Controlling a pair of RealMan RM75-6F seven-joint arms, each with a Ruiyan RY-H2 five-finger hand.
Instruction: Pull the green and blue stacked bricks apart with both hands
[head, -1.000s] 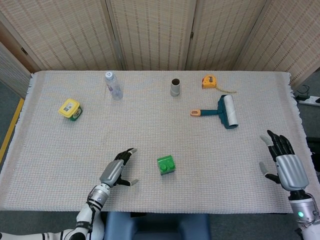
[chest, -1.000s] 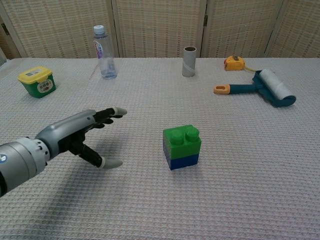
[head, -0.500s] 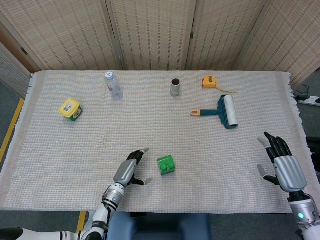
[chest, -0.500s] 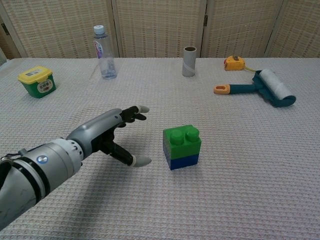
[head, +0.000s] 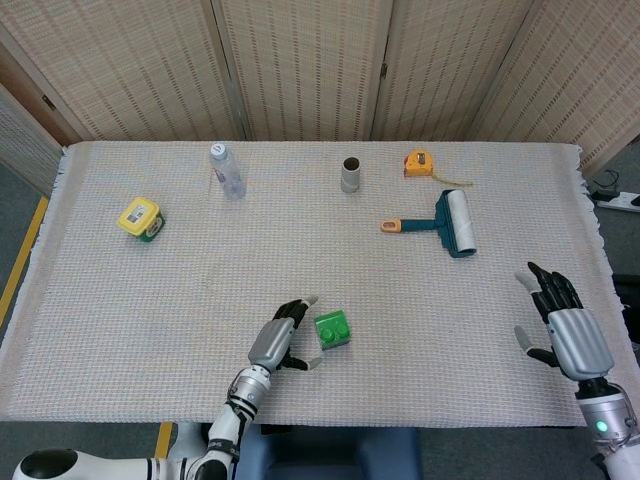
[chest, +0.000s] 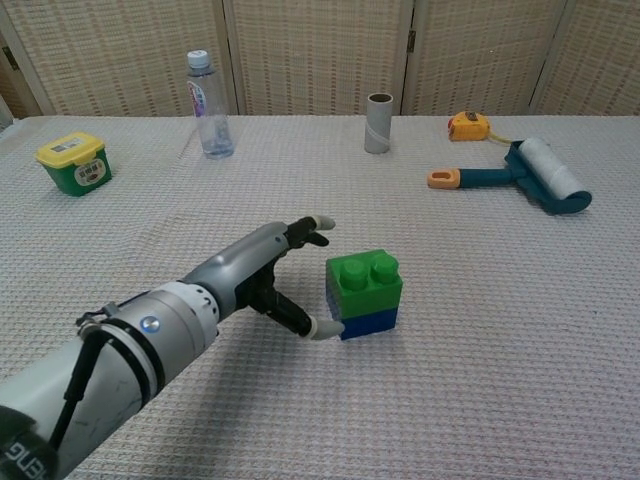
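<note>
A: What are we seeing of the left hand (chest: 275, 275)?

B: We are seeing it reaching in just left of the stacked bricks (chest: 364, 294), fingers spread and holding nothing. The thumb tip is lying right at the lower left corner of the blue brick (chest: 367, 322); we cannot tell whether it is touching. The other fingers (chest: 312, 229) are pointing past the upper left of the green brick (chest: 364, 277), apart from it.

A: And the right hand (head: 562, 320)?

B: We are finding it only in the head view, sitting near the worktop's (head: 200, 270) right edge, fingers splayed and empty, well apart from the bricks.

A: Where are the bricks sitting?

B: They are standing upright near the front middle of the worktop, green on top of blue, joined together.

A: What are we noticing farther out?

B: Toward the back, a cardboard tube (chest: 378, 123) is standing upright, with a yellow tape measure (chest: 467, 125) to its right. A lint roller (chest: 525, 176) is lying nearer, on the right. A water bottle (chest: 208, 105) is standing at back left, and a yellow-lidded green tub (chest: 74, 163) is sitting at far left.
</note>
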